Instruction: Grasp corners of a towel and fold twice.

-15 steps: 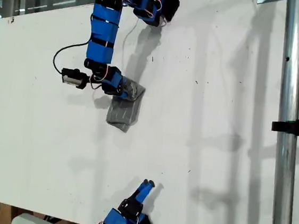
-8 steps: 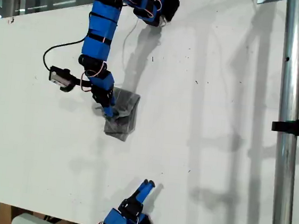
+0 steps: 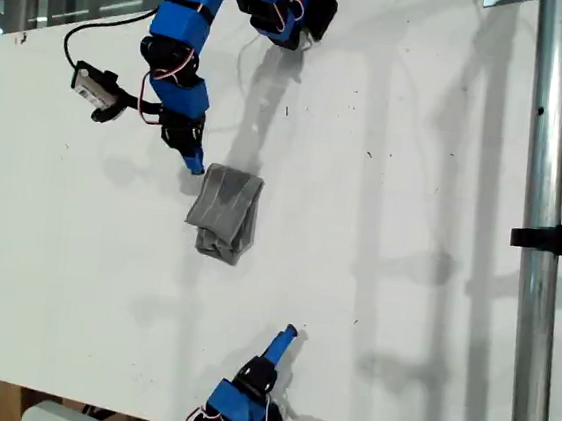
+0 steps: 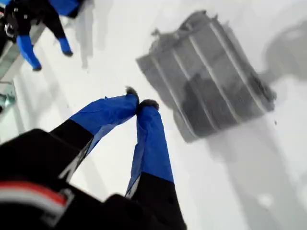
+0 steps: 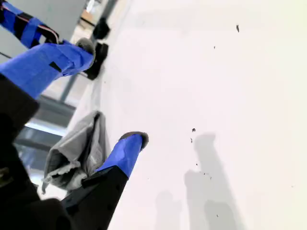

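Exterior view: towel (image 3: 225,213) lying centre-left of frame on white table (image 3: 414,184), folded into a small thick packet. My first gripper (image 3: 195,161) just beside its upper-left corner, apparently not touching. My second gripper (image 3: 286,335) at lower centre, well apart from the cloth.

First wrist view: towel (image 4: 206,76) flat, stripes showing, edges frayed. My first gripper (image 4: 139,103) with tips pressed together, holding nothing.

Second wrist view: my second gripper (image 5: 111,93) spread wide, empty; towel (image 5: 72,153) in view past it.

Likely light, soft, limp, layers prone to slipping. Best pinched at a corner or layered edge. No containers visible.
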Action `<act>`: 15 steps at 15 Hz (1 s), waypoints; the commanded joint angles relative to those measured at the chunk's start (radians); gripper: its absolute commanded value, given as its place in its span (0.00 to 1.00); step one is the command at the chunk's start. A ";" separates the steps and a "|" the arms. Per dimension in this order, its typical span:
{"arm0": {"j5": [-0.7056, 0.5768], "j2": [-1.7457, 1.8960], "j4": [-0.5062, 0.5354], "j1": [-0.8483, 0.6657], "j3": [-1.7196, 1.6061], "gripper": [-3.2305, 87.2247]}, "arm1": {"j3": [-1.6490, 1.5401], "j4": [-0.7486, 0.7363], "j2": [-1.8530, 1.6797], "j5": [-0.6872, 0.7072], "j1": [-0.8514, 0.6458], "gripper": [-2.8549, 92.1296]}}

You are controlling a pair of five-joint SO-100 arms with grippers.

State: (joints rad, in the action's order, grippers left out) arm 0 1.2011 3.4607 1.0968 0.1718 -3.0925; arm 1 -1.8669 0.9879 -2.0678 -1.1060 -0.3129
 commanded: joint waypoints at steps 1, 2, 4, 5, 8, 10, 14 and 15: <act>0.021 0.008 -0.034 -0.025 -0.023 0.34 | -0.330 0.089 -0.390 -0.072 0.067 0.03; 0.058 0.008 -0.012 -0.046 -0.025 0.32 | -0.505 0.104 -0.555 -0.137 0.091 0.03; 0.163 0.008 0.100 -0.089 -0.026 0.30 | -0.810 0.175 -0.940 -0.253 0.124 0.03; 0.198 0.008 0.186 -0.103 -0.026 0.28 | -0.885 0.241 -1.078 -0.281 0.135 0.03; 0.008 0.008 0.192 -0.089 -0.026 0.17 | -1.025 0.348 -1.218 -0.399 0.140 0.03; -0.077 0.008 0.192 -0.087 -0.026 0.17 | -1.023 0.462 -1.216 -0.472 0.123 0.05; -0.238 0.008 0.192 -0.092 -0.026 0.17 | -1.022 0.476 -1.216 -0.380 0.012 0.13; -0.238 0.008 0.192 -0.094 -0.026 0.17 | -1.022 0.476 -1.216 -0.380 0.000 0.13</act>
State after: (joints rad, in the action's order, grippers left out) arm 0 0.9725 3.4622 1.2824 0.0905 -3.1140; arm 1 -2.8977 1.4527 -3.2873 -1.5002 -0.2915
